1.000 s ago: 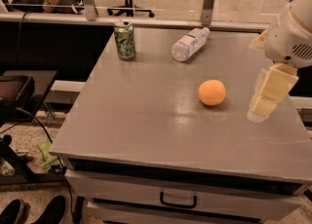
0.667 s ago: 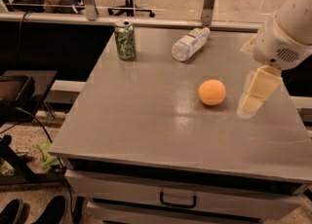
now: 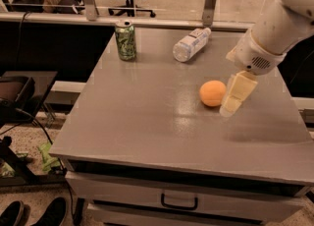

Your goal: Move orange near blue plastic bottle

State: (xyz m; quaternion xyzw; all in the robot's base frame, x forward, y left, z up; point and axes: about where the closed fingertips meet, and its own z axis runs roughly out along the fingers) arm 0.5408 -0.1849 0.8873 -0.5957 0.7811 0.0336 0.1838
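The orange (image 3: 212, 93) is a small round fruit resting on the grey table (image 3: 147, 122), right of centre. The blue plastic bottle (image 3: 191, 44) lies on its side at the table's far edge, well behind the orange. My gripper (image 3: 234, 97), with pale cream fingers, hangs down from the white arm (image 3: 274, 28) just to the right of the orange, close beside it and low over the table.
A green patterned drink can (image 3: 125, 40) stands upright at the table's back left. A drawer with a handle (image 3: 179, 203) is below the table's front edge. Office chairs and a glass partition stand behind; cables and shoes lie on the floor at left.
My gripper has moved left toward the orange and now hangs right beside it. The orange, bottle and can have not moved.
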